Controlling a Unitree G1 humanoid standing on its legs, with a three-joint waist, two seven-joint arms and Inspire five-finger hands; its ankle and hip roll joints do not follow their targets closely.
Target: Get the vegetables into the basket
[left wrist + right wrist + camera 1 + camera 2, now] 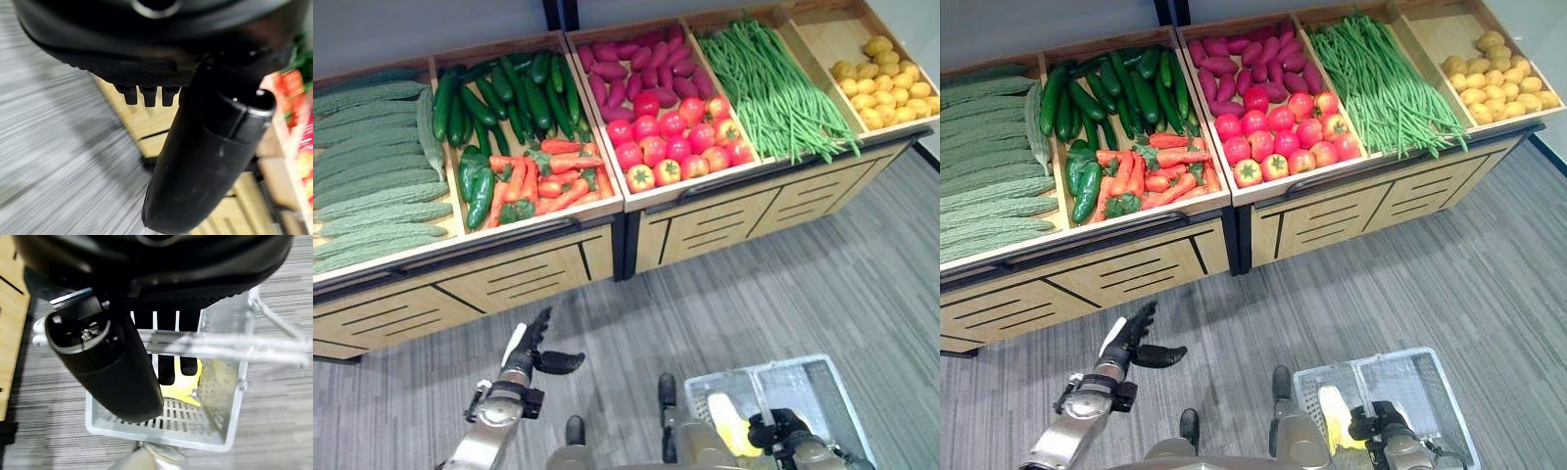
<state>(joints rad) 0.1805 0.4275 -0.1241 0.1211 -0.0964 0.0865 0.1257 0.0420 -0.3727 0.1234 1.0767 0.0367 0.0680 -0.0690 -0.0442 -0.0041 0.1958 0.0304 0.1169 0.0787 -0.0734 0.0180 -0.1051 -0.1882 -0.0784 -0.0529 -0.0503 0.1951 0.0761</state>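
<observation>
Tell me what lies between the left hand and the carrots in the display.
In the left eye view, a stretch of grey floor and the wooden drawer fronts of the stand lie between the left hand and the carrots.

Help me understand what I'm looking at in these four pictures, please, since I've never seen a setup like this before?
This is a humanoid robot with two dark, fingered hands. The two wide pictures come from cameras in its head, looking down; the two close ones come from cameras on its wrists.

Ahead stands a wooden produce stand with bitter gourds, cucumbers, carrots, sweet potatoes, tomatoes, green beans and potatoes.

The left hand hangs open above the grey floor, holding nothing. The right hand has its fingers curled round the handle of a pale plastic basket. Something yellow already lies inside it; I can't tell which vegetable it is.
</observation>
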